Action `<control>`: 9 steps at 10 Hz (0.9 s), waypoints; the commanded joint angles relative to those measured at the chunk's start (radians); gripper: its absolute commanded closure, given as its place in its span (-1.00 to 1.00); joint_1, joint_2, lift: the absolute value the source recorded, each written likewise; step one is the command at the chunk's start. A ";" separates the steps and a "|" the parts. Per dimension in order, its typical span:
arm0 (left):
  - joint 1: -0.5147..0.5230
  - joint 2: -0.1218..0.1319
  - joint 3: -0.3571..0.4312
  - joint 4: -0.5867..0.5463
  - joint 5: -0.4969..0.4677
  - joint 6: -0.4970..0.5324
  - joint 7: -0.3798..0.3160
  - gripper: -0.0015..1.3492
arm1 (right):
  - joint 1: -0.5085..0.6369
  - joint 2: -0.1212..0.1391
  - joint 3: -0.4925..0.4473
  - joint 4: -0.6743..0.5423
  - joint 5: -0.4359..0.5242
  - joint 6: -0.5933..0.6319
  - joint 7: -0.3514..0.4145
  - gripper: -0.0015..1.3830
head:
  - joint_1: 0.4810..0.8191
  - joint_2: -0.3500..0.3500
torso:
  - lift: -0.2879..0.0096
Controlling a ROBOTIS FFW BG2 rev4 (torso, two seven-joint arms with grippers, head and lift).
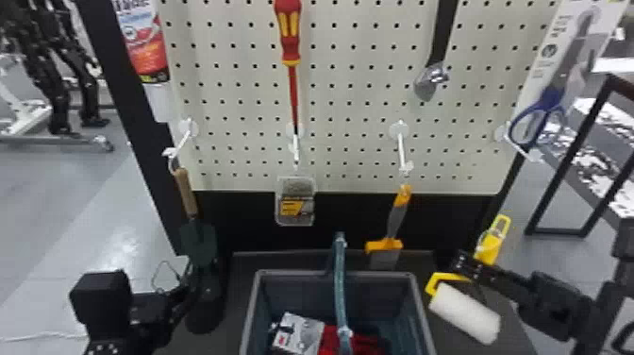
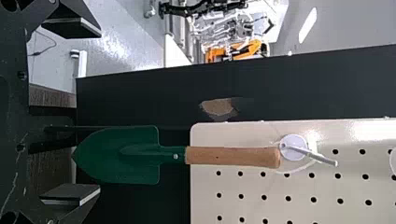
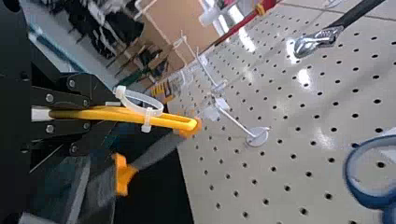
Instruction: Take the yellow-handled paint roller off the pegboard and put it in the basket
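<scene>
Left gripper [image 2: 85, 109]: spread, idle by the trowel [image 2: 133, 161].
Basket [image 1: 292, 272]: to be entered leftward, over its right edge.
Paint roller [image 1: 441, 280]: held just outside the right edge, white sleeve [image 1: 464, 313] slanted down rightward.
Right gripper [image 1: 466, 265]: nearer, yellow handle [image 1: 493, 243] pinched, tilted up rightward.

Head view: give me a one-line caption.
Yellow-handled roller in the right fingers, beside the basket, not yet in it.

Light glints on a grey floor [image 1: 118, 236] beside a black metal frame [image 1: 556, 232].
</scene>
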 commanded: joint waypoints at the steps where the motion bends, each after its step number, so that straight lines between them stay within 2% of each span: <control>1: 0.000 -0.003 -0.001 -0.001 0.002 0.001 0.002 -0.80 | 0.011 0.005 0.042 0.016 -0.089 0.013 -0.016 0.78 | -0.60 0.00 | 0.26; 2: -0.002 -0.003 -0.001 -0.001 0.002 -0.001 0.002 -0.80 | 0.005 0.016 0.088 0.042 -0.115 0.017 -0.015 0.78 | -0.60 0.00 | 0.26; 4: -0.005 -0.003 -0.003 -0.001 0.004 0.001 0.003 -0.80 | -0.029 0.019 0.200 0.100 -0.142 0.015 -0.004 0.78 | -0.60 0.00 | 0.26; 6: -0.005 -0.003 -0.004 0.001 0.007 0.001 0.006 -0.80 | -0.096 -0.002 0.286 0.192 -0.093 -0.008 0.077 0.78 | -0.60 0.00 | 0.26; 7: -0.008 -0.003 -0.006 0.003 0.007 0.001 0.006 -0.80 | -0.119 -0.015 0.289 0.224 -0.044 -0.013 0.105 0.78 | -0.60 0.00 | 0.26; 9: -0.008 -0.003 -0.004 0.003 0.008 0.001 0.008 -0.80 | -0.150 -0.018 0.315 0.283 -0.024 -0.023 0.132 0.78 | -0.60 0.00 | 0.26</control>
